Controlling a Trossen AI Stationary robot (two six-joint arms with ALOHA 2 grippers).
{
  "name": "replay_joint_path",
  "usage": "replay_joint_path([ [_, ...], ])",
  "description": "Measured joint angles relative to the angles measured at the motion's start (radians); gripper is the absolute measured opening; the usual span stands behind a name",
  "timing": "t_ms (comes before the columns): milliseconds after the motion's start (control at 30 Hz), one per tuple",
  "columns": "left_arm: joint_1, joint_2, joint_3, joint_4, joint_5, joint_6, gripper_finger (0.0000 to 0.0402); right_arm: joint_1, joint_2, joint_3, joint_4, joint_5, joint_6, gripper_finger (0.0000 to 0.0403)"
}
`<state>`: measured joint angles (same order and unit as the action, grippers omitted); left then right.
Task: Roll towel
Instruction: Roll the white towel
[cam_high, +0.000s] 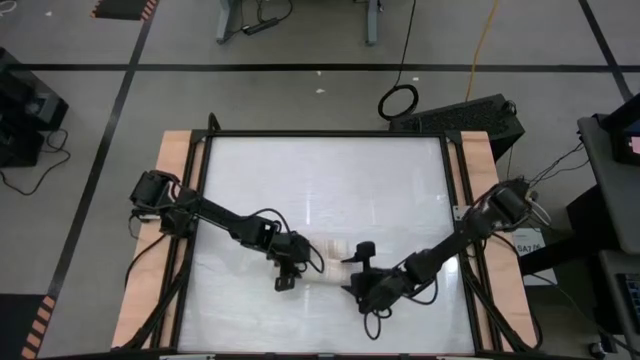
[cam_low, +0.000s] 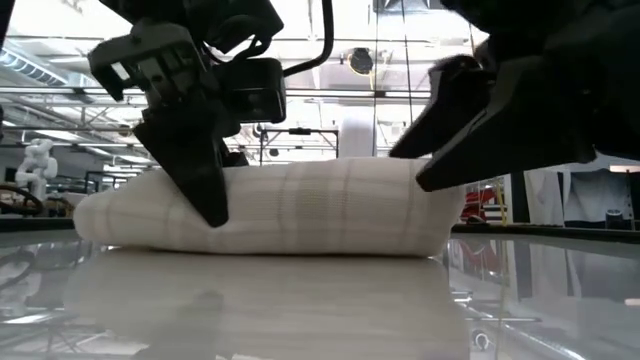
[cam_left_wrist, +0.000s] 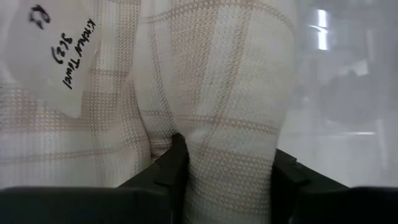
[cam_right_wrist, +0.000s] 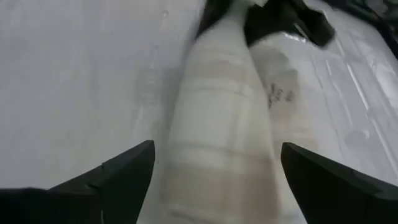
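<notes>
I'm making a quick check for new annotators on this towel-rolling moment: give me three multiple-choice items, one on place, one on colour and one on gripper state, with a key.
1. Where does the towel lie on the table?
A. Far edge
B. Near the front, between the two grippers
C. Off the table

2. What colour are the towel's check lines?
A. Beige-brown
B. Blue
C. Red

3. How is the right gripper?
A. Shut on the towel
B. Out of view
C. Open, fingers either side of the roll

Key: B, the high view shows it between both arms; A, the left wrist view shows beige checks; C, the right wrist view shows the fingers spread, while the left gripper pinches the cloth.
</notes>
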<state>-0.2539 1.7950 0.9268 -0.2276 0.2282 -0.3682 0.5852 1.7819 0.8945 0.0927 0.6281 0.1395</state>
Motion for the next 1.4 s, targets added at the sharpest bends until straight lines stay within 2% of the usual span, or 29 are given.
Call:
replay_joint_path([
  [300, 0.021, 0.002, -0.001, 0.01, 0.084, -0.07, 0.0141, -0.02, 0.115, 0.169, -0.174, -0.025, 0.003, 0.0338],
  [467, 0.027, 0.002, -0.001, 0.011, 0.092, -0.071, 0.0141, -0.024, 0.166, 0.243, -0.272, -0.024, -0.005, 0.0338],
  [633, 0.03, 0.003, -0.001, 0.016, 0.099, -0.068, 0.0141, -0.028, 0.183, 0.258, -0.277, -0.013, -0.017, 0.0327],
  [833, 0.031, 0.003, -0.001, 0.017, 0.099, -0.069, 0.0141, -0.008, 0.154, 0.258, -0.321, 0.114, -0.007, 0.0289],
  [1100, 0.03, 0.003, -0.001, 0.024, 0.097, -0.067, 0.0141, 0.033, 0.141, 0.258, -0.321, 0.091, -0.022, 0.0286],
  [1400, 0.031, 0.003, -0.001, 0.029, 0.094, -0.065, 0.0141, 0.002, 0.143, 0.258, -0.323, 0.072, -0.029, 0.0274],
])
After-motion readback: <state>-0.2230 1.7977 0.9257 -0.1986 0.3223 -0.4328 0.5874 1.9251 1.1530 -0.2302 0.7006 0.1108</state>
